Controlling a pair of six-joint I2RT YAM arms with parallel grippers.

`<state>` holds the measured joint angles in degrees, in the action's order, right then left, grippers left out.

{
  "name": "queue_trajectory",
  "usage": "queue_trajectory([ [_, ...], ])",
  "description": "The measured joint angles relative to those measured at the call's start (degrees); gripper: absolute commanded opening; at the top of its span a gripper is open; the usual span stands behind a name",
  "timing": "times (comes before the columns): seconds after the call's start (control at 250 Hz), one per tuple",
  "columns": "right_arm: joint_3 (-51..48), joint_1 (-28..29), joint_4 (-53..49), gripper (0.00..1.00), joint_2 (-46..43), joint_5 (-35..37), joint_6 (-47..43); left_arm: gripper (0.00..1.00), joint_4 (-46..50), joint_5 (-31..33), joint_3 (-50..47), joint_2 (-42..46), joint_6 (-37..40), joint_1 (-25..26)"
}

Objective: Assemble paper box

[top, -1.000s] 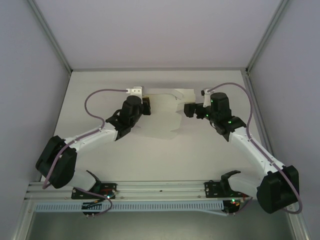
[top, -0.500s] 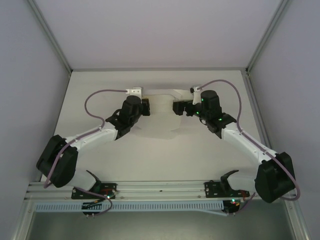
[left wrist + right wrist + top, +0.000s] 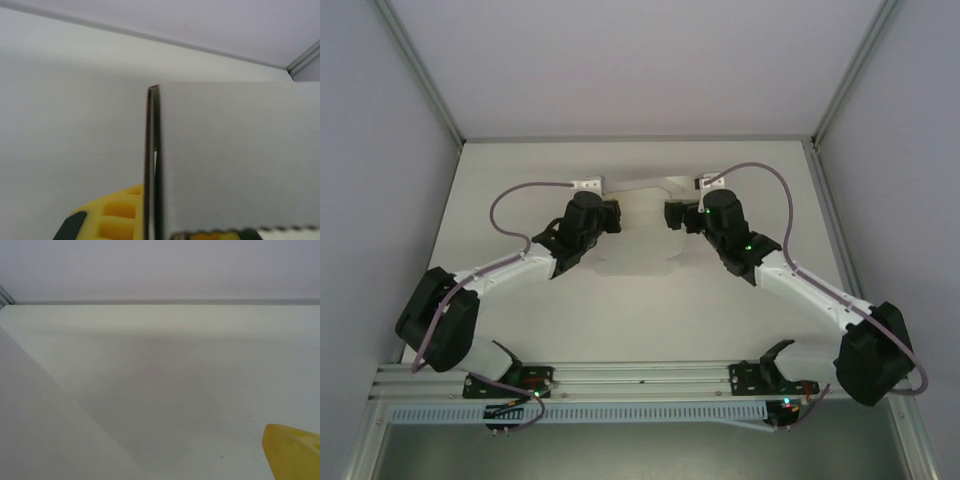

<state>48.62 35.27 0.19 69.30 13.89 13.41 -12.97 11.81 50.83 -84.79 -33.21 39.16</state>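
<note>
Paper box [image 3: 638, 250] is seen midway up the table [image 3: 510, 180] as a partly folded white sheet, between both grippers. Left gripper [image 3: 613, 215] is closed on an upright panel edge, card pinched between its yellow pads [image 3: 117, 216]. Right gripper [image 3: 670, 215] is spread wide just beside the sheet's right side, nothing gripped; contact cannot be told.

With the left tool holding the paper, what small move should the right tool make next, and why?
Probably ease the right tool, its jaws wide open, slightly inward onto the right edge of the paper box, then close. The left tool is shut on the opposite flap, so that side looks steadied.
</note>
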Motion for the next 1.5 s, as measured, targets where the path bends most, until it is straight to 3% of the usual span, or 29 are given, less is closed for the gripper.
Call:
queue_trajectory([
  [0.128,-3.17,-1.33,-3.67,1.0,-7.82,0.0,-1.73,0.0,-0.04,-2.91,-0.33,-0.5,-0.33,-3.04],
  [0.359,-6.8,-13.88,-6.99,1.0,-20.61,-8.74,-2.62,0.0,0.44,-5.53,-2.12,-0.46,1.55,-5.42],
  [0.479,-6.29,-15.52,-6.97,1.0,-20.44,-16.31,-5.81,0.0,1.03,-7.26,-2.29,-0.46,2.47,-5.42],
  [0.619,-1.81,-15.52,-8.28,0.94,-12.74,-23.54,-8.98,0.0,1.03,-9.01,-2.29,-0.46,3.19,-5.42],
  [0.795,5.14,-15.54,-10.01,0.75,-2.19,-29.46,-11.85,0.0,1.01,-10.56,-2.29,-0.46,3.61,-5.42],
  [0.962,8.41,-15.56,-11.13,0.32,3.54,-33.88,-13.14,0.0,1.07,-10.97,-2.29,-0.48,3.61,-5.42],
  [1.014,8.96,-15.32,-11.47,0.23,4.31,-34.75,-13.55,0.0,1.27,-10.93,-2.23,-0.5,3.58,-5.42],
  [1.082,9.29,-14.32,-12.15,0.09,4.55,-34.51,-13.62,0.0,1.88,-10.45,-1.88,-0.76,3.5,-5.42],
  [1.17,9.66,-11.8,-13.22,0.0,4.55,-32.68,-13.35,0.0,3.08,-9.29,-0.76,-1.9,3.15,-5.53],
  [1.501,16.98,4.15,-19.87,0.0,9.11,-6.36,-9.16,0.0,10.82,-0.61,6.56,-6.38,0.55,-2.91],
])
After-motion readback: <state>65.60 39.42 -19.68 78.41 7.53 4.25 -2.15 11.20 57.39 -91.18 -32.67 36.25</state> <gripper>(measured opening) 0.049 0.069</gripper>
